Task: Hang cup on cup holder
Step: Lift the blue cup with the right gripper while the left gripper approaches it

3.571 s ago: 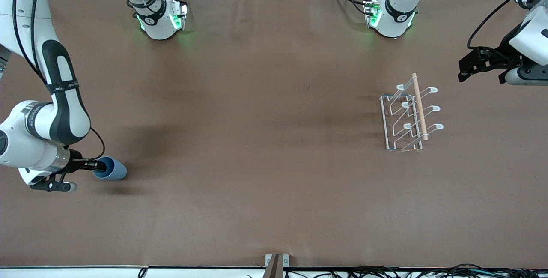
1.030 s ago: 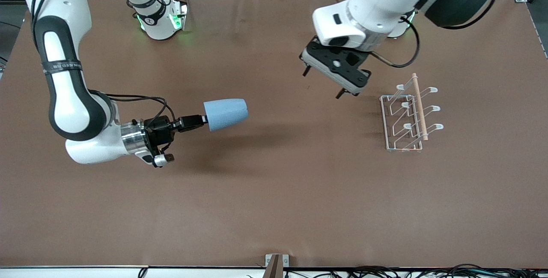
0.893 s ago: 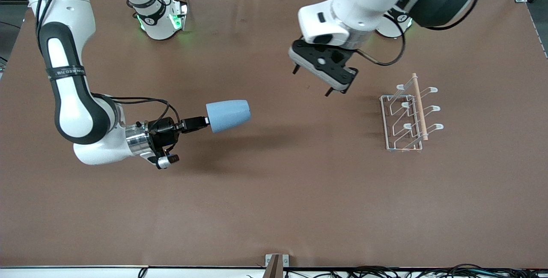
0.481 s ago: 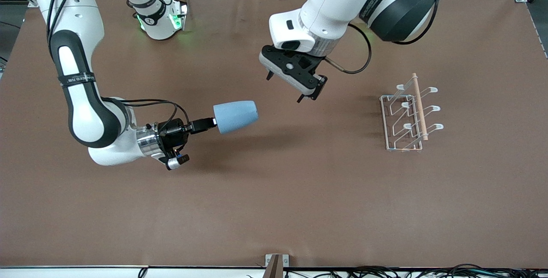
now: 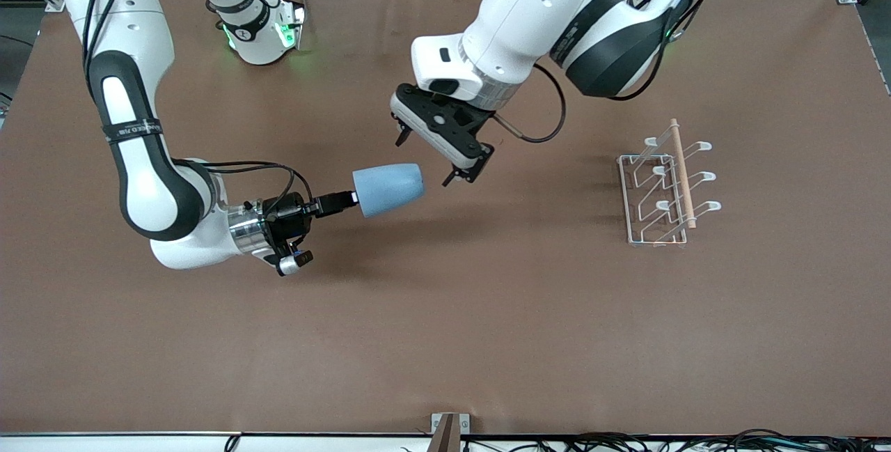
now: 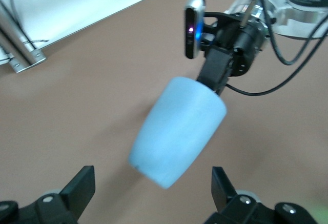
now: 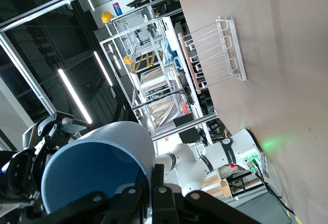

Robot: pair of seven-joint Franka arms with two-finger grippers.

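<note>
The brown worktop [image 5: 445,340] spread under both arms, with the cup holder [image 5: 665,187] standing on it toward the left arm's end — a white wire rack with loop-tipped prongs and a pale wooden dowel [image 5: 682,172] across its top, also seen far off in the right wrist view [image 7: 218,55]. The right arm reached in from its base and held the cup [image 5: 388,189] in the air over the middle of the worktop, well apart from the rack; the light blue tumbler lay on its side, its wide mouth toward the right arm and its narrow closed base pointing toward the left arm's end. The right pincer [image 5: 346,199] was clenched on the cup's rim, one finger inside the mouth, as the right wrist view showed [image 7: 154,190] with the blue wall [image 7: 97,167] close against it. The left pincer [image 5: 437,157] hung over the worktop just beside the cup's base, released, its jaws spread wide and touching nothing — in the left wrist view the cup [image 6: 177,131] sat between the two dark fingertips [image 6: 79,185], with clear gaps on either side.
</note>
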